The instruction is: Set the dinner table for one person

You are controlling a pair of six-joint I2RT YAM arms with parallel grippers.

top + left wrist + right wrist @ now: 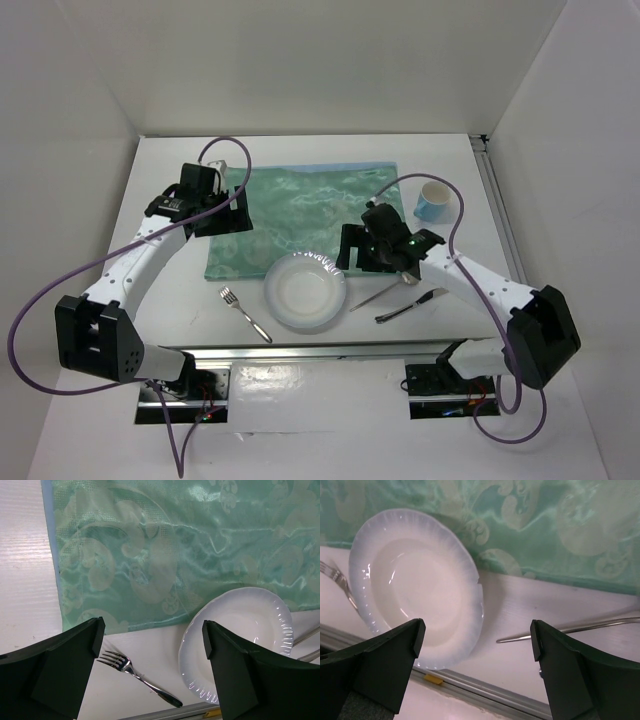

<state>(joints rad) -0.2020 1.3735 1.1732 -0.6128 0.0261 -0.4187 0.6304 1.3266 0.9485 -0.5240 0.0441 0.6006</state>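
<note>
Since both of my arms reach out over the dinner table [300, 150], its white top lies below each set of jaws, and neither set touches it.

1. Left gripper [152, 630]: the jaws are spread wide and hold nothing. It hovers over the left edge of the green placemat [310, 200]. In the left wrist view, the gap between the jaws frames the mat's front edge, then a strip of bare table top. The fork [137, 677] lies on that strip, tines toward the left jaw. The rim of the white plate [305, 290] passes behind the right jaw.

2. Right gripper [477, 630]: the jaws are likewise spread wide, with nothing between them. It hovers over the mat's front-right area. In the right wrist view, the gap shows the plate's right rim on one side, bare table top in the middle, and the spoon [385, 292] handle reaching toward the right jaw. The metal rail [485, 692] of the table's front edge runs below the gap.

3. Layout on the table: the plate straddles the mat's front edge. The fork is to its left and the spoon and knife [410, 305] to its right, all near the front edge. The cup [432, 202] stands upright off the mat, toward the right edge.
</note>
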